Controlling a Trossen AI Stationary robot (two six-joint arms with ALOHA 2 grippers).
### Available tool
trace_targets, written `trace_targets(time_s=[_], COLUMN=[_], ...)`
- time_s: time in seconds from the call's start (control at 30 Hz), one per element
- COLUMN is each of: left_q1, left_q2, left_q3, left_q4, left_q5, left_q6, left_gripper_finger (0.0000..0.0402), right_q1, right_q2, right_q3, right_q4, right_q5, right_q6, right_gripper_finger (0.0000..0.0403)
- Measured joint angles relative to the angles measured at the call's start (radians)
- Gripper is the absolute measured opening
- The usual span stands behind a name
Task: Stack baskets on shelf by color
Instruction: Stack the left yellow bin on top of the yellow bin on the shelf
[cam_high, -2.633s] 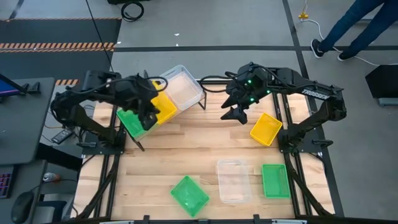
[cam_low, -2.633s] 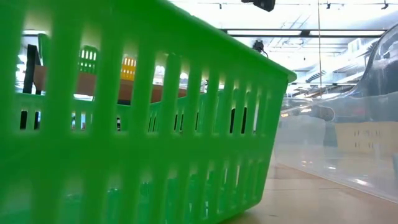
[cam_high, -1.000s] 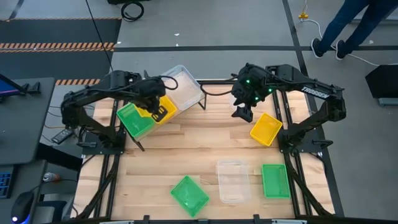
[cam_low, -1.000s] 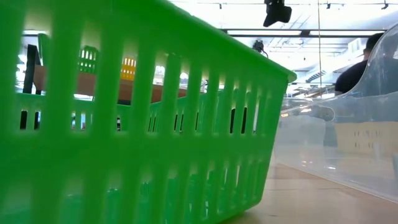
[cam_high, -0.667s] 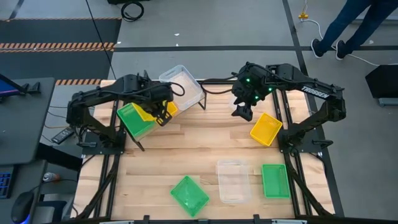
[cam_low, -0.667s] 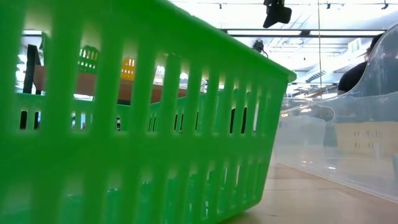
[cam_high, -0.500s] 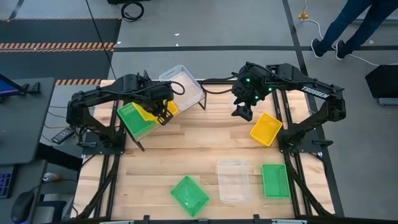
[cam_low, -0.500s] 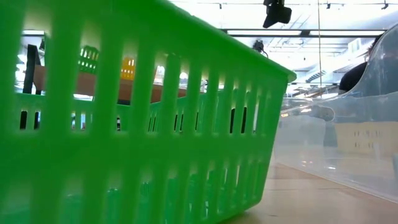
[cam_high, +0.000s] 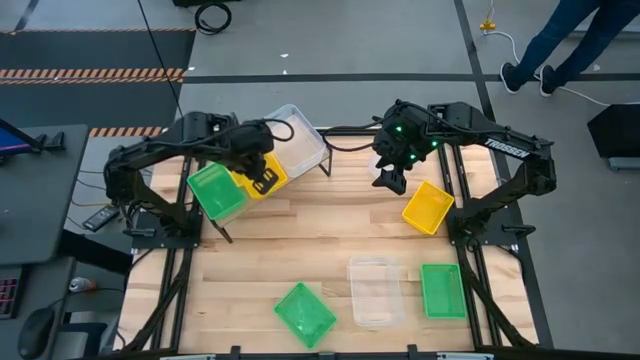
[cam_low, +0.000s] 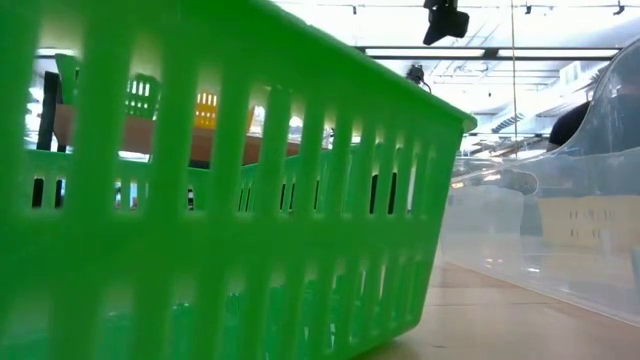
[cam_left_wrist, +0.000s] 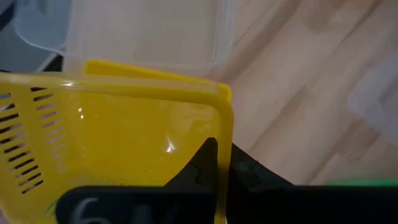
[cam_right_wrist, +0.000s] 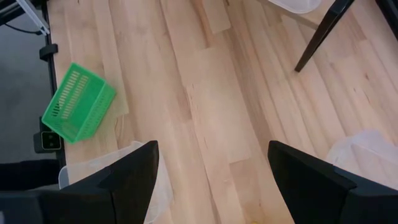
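Near us, loose baskets (cam_high: 305, 312) lie on the table. Farther, our right gripper (cam_high: 392, 181) hangs open. On the shelf (cam_high: 262, 192), our left gripper (cam_left_wrist: 216, 163) pinches the yellow basket (cam_high: 262, 172) by its thin rim; we judge it light, stiff, slippery.

right tool (cam_right_wrist: 211, 171) spread wide above table (cam_right_wrist: 211, 93); green basket (cam_right_wrist: 78, 102) beyond.

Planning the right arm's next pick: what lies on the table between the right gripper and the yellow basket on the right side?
In the high view, only bare wooden tabletop separates the open right gripper from the yellow basket; nothing sits between them.
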Motion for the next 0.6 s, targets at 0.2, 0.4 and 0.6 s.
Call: trace_targets(time_s=[0.2, 0.4, 0.6], left_q1=[-0.008, 0.002, 0.008], left_q2=[0.053, 0.109, 0.13], left_q3=[-0.02, -0.02, -0.019], left_q4=[0.009, -0.034, -0.05], left_q5=[0.004, 0.001, 0.002], left_q6=[0.049, 0.118, 0.18], left_gripper_finger=[0.0009, 0.0009, 0.0011], right_q1=[0.0, 0.0, 0.0], right_q2=[0.0, 0.0, 0.0], right_q3=[0.0, 0.0, 0.0], right_q4=[0.0, -0.008, -0.017], right_q5=[0.0, 0.0, 0.0], right_q6=[0.001, 0.006, 0.008], right_gripper_finger=[0.0307, 0.0307, 0.0307])
